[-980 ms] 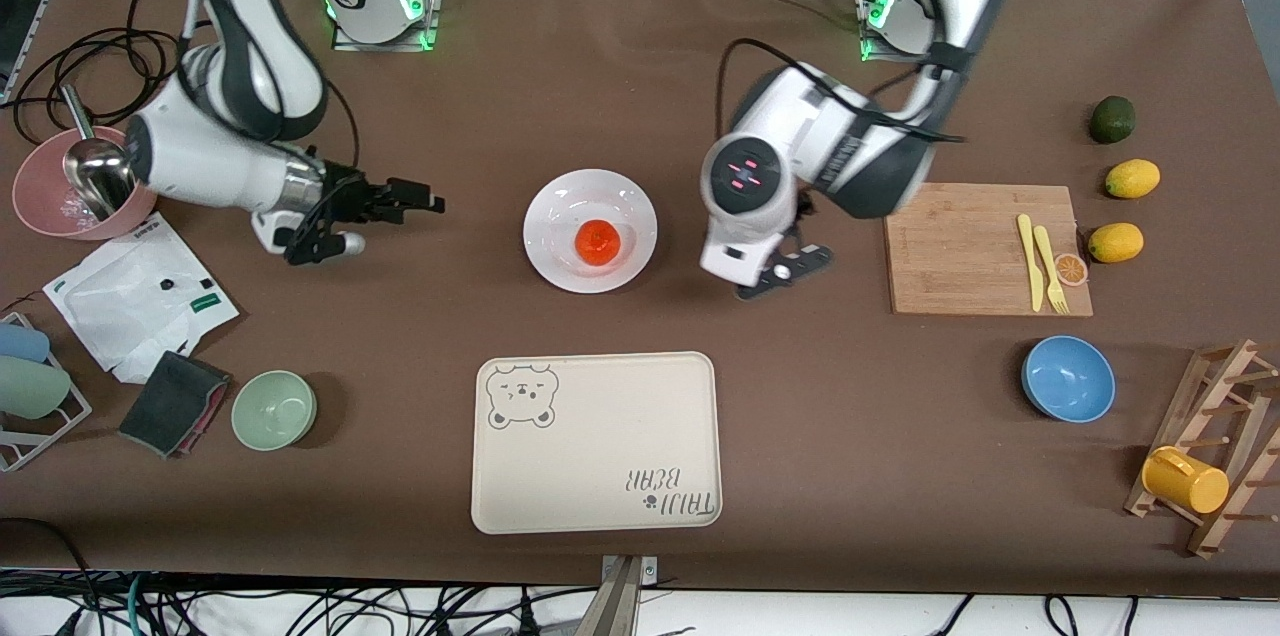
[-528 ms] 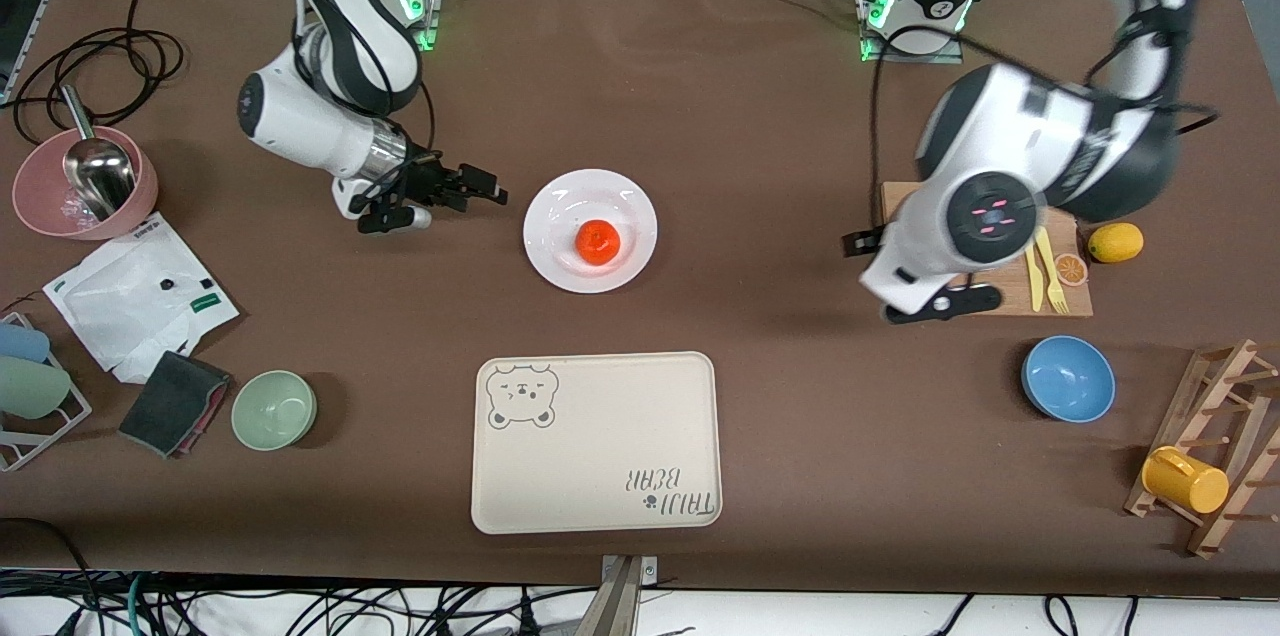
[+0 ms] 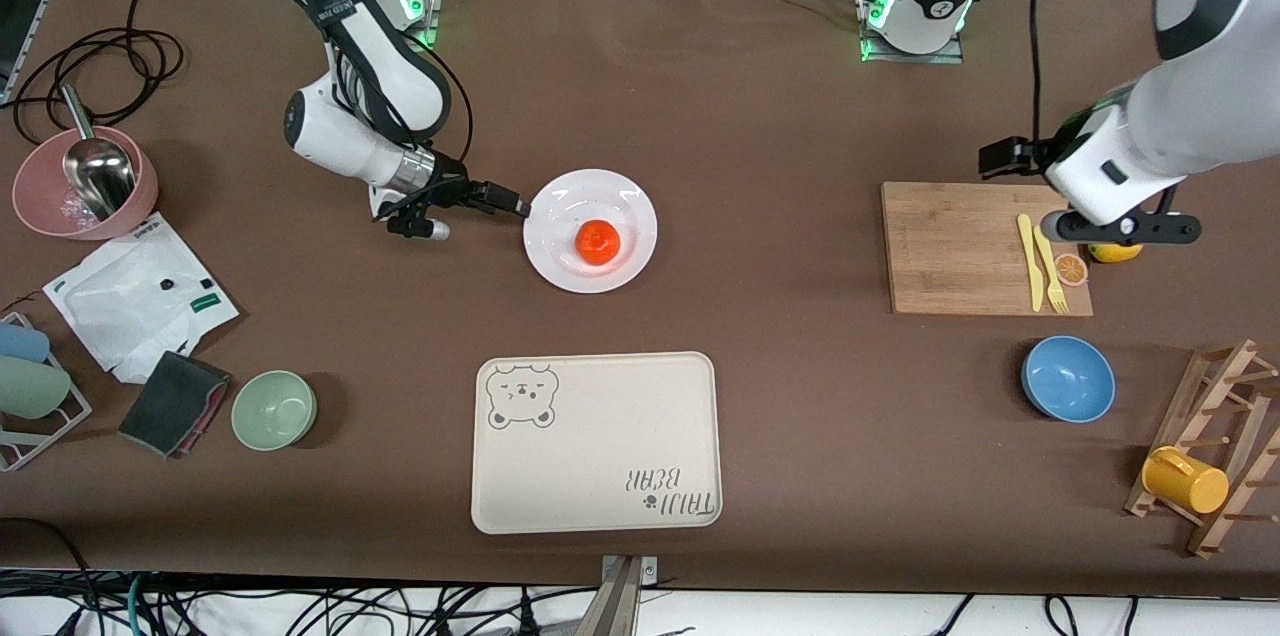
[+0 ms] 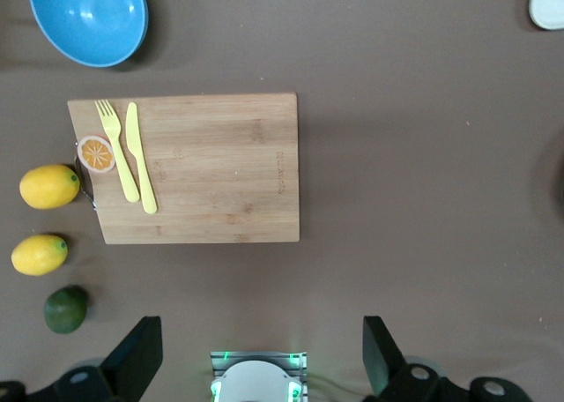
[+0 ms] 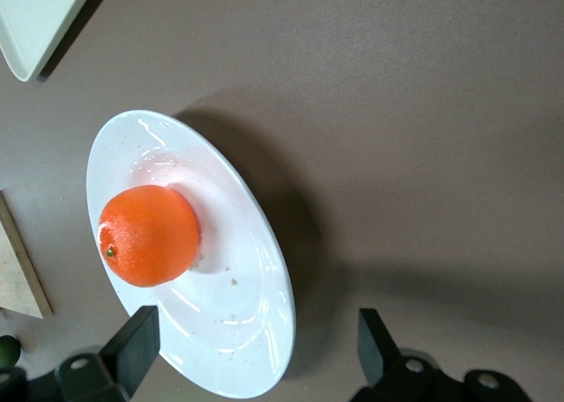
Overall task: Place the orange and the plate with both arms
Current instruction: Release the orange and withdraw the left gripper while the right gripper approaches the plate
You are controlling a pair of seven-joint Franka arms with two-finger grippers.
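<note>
White plate point(image 3: 545, 216) holding orange point(image 3: 598, 242) just beside open right hand point(image 3: 500, 201)

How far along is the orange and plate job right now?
Done: the orange sits in the plate. In hand: the open right gripper is at the plate's rim, not yet gripping. The open left gripper hangs over the cutting board's end. Left: gripping and moving the plate.

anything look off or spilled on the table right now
Nothing stands out. The orange sits whole in the plate, which lies flat, and the tray lies empty nearer the camera. No spills or damage visible.
</note>
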